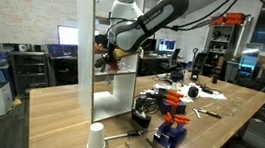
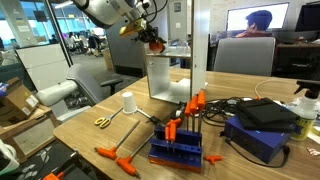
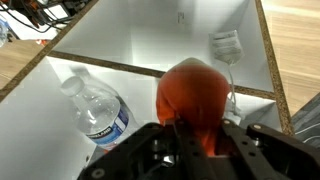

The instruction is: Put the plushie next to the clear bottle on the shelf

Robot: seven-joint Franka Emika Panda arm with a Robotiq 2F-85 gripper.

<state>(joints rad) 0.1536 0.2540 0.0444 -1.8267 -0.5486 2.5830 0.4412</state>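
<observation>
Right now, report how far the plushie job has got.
Done: the plushie is off the table, gripped in the hand. Under way: it hangs over a shelf board, with the bottle beside it in the wrist view. Left: lower it next to the bottle, open the hand and back out.

Little text can be read anywhere. The whiteboard [image 1: 34,8] on the back wall in an exterior view has faint handwriting, too small to make out any word or number. In the wrist view the clear bottle [image 3: 97,108] wears a wrap label [image 3: 107,124] with bluish print, and the brand KIRKLAND can be read. The monitors [image 1: 67,36] are lit in an exterior view, and their screen content is too small to read.
</observation>
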